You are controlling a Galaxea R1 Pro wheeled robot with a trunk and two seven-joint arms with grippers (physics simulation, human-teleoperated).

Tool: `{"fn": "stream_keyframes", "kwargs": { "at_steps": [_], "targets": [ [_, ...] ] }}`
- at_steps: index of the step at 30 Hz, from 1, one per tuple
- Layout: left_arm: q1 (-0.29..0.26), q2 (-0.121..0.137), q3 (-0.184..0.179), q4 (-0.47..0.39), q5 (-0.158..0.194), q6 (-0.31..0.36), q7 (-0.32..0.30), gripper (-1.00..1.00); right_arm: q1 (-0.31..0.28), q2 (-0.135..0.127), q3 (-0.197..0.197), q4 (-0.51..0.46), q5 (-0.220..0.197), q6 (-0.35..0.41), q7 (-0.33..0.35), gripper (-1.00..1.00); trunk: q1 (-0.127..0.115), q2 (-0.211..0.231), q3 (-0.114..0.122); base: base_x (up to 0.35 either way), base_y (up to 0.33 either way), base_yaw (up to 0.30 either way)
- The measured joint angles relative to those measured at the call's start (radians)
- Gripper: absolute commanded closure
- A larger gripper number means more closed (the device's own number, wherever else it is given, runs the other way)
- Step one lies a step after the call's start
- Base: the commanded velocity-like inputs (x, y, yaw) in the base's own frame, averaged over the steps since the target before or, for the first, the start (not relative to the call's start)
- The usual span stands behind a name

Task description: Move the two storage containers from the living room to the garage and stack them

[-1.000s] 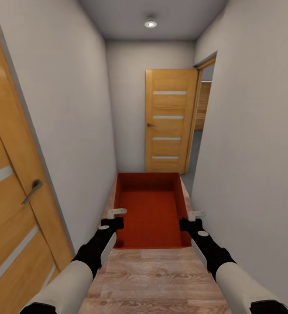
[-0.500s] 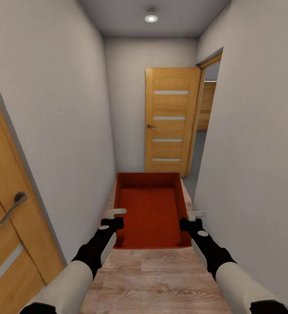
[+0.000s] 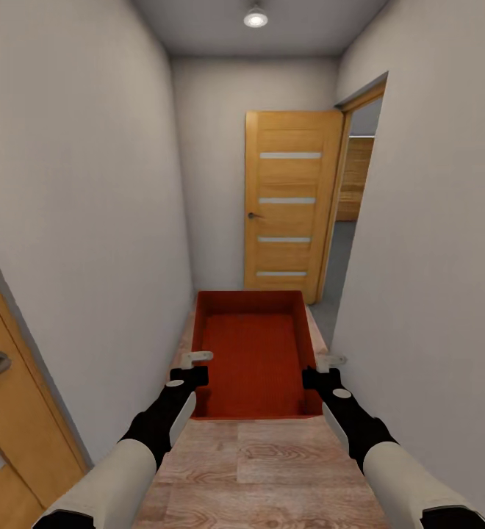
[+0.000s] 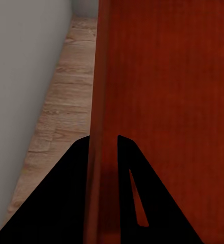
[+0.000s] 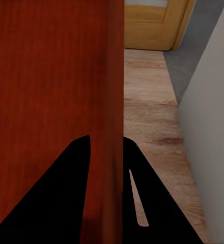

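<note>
I see an orange-red, ribbed, open-top storage container point(image 3: 251, 353) low at frame centre; my left hand point(image 3: 192, 366) and right hand point(image 3: 325, 369) each clamp a side wall.

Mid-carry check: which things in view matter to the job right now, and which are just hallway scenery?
Job:
storage container, carried
left gripper, on its left wall
right gripper, on its right wall

Scenery:
open wooden door ahead
door with handle at left
ceiling light
wood plank floor
</note>
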Motion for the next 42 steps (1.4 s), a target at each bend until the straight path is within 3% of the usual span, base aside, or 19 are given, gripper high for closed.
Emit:
{"fn": "stream_keyframes", "kwargs": {
  "at_steps": [42],
  "targets": [
    [0.0, 0.0, 0.0, -0.002, 0.001, 0.0, 0.0, 1.0, 0.0, -0.001, 0.001, -0.003, 0.0, 0.002, 0.0, 1.0, 0.0, 0.0, 0.0, 0.323, 0.0, 0.0]
  ]
}}
